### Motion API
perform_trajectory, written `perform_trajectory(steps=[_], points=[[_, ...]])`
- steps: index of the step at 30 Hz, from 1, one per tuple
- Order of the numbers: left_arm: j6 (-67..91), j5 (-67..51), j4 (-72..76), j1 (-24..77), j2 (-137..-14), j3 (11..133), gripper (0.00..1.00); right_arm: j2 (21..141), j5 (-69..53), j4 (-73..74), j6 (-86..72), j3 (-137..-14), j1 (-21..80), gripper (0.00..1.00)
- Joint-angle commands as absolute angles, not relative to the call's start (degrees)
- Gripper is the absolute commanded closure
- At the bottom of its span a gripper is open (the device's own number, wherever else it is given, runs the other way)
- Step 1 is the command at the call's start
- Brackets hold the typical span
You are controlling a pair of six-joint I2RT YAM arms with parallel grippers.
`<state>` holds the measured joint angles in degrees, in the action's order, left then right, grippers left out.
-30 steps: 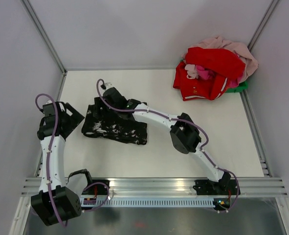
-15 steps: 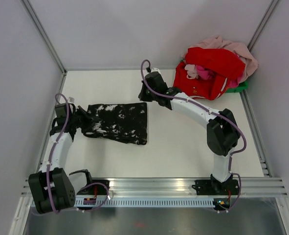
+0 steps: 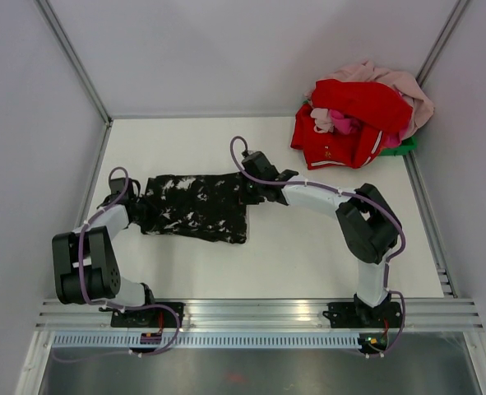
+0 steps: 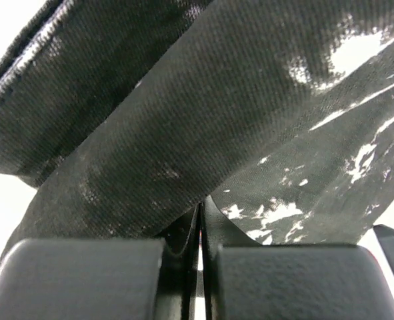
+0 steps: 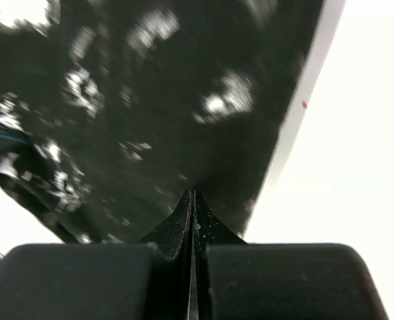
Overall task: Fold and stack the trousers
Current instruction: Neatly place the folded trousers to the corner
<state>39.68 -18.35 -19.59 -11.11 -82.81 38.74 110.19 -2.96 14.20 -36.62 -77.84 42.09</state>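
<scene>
Trousers (image 3: 195, 207) lie spread flat on the white table (image 3: 308, 247), left of centre, long side running left–right. Left gripper (image 3: 137, 211) is at their left edge, fingers pressed together with nothing held between the tips. Right gripper (image 3: 249, 192) is at the upper right corner, likewise shut and empty above the cloth – right wrist view blurred. A pile of red and pink clothes (image 3: 354, 123) sits well apart in the far right corner.
</scene>
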Motion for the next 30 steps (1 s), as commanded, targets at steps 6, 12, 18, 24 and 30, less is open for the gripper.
perform_trajectory(steps=[6, 12, 18, 24, 30], points=[[33.67, -11.08, -24.16, -11.51, -81.22, 42.53, 0.98, 107.84, -5.89, 12.65, -37.44, -74.79, 41.92, 1.00], [29.00, -7.38, -34.53, -11.51, -73.31, 54.21, 0.74, 107.32, -5.98, 16.17, -34.55, -79.09, 41.92, 1.00], [29.45, -6.77, -37.08, -11.60, -72.06, 60.72, 0.00, 104.59, -3.69, 16.88, -31.55, -83.49, 41.92, 0.88], [27.42, 2.46, -38.68, -11.60, -77.52, 62.41, 0.00, 102.83, -0.97, 15.73, -32.08, -80.61, 41.84, 0.16], [24.18, 2.82, -29.55, -11.51, -76.65, 55.73, 0.11, 102.57, -2.72, 14.16, -34.36, -76.57, 41.66, 0.08]])
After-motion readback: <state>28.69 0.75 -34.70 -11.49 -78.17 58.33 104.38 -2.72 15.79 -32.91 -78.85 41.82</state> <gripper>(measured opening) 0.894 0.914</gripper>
